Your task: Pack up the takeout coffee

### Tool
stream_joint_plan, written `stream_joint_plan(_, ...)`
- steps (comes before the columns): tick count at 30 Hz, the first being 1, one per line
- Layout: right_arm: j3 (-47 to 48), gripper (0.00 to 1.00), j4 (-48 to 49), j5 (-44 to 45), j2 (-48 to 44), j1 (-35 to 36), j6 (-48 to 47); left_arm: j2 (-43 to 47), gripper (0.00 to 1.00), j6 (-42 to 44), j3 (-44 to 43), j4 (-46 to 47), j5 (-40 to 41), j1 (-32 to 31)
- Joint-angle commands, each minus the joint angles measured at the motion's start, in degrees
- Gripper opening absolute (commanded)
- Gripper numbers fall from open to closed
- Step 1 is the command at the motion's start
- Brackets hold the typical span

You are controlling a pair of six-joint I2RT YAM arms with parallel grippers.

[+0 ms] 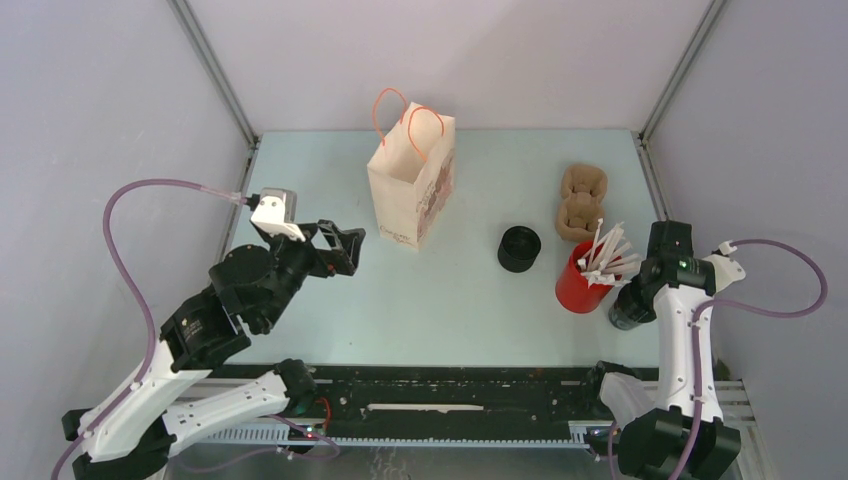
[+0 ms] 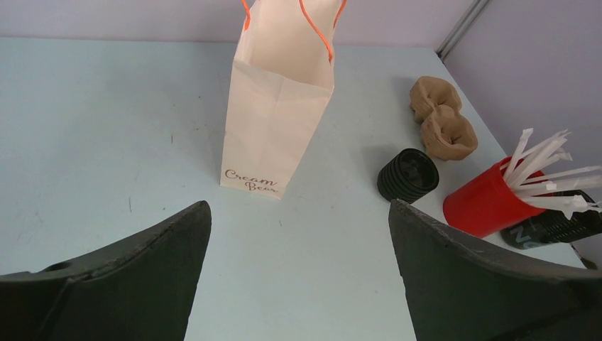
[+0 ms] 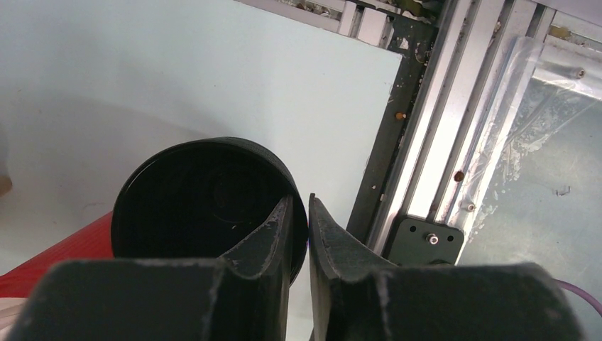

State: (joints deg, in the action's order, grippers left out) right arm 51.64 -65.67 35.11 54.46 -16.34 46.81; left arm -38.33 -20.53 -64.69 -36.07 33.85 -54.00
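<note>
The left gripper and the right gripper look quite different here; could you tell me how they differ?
The left gripper has its jaws spread wide and holds nothing; the right gripper is pinched on the rim of an open black cup, one finger inside and one outside. The left gripper is raised and faces the paper bag; the right gripper is down low beside the red cup. Both have dark two-finger jaws.

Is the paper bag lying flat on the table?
No, the paper bag stands upright on the table, with its open mouth facing up.
</note>
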Motion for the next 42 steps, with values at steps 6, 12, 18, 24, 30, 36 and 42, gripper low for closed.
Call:
stream_joint_plan(6,1.10,0.20,0.26,1.70,-2.37,0.44,1.26,0.55,1.00,0.38,1.17,1.36,0.61,-0.14)
stream_joint_plan(12,1.10,0.14,0.50,1.28,-3.05,0.89,0.92,0.25,1.00,0.50,0.97,1.42,0.43,-0.19)
stream_joint_plan(18,1.09,0.05,0.47,0.90,-2.37,1.34,1.01,0.27,1.00,0.58,1.13,1.52,0.34,-0.14)
stream_joint_plan(24,1.10,0.00,0.37,1.19,-2.93,2.64,1.27,0.99,1.00,0.67,1.62,1.53,0.52,-0.14)
stream_joint_plan(30,1.09,0.00,-0.16,1.88,-5.28,3.36,1.75,1.01,1.00,0.93,1.57,1.53,0.61,-0.19)
stream_joint_plan(36,2.99,0.01,-1.73,3.71,-5.56,3.86,1.53,0.74,1.00,1.11,1.40,1.79,0.43,-0.15)
stream_joint_plan(42,3.19,0.04,-1.92,2.96,-5.34,4.02,1.43,0.65,1.00,1.04,1.24,1.82,0.04,-0.14)
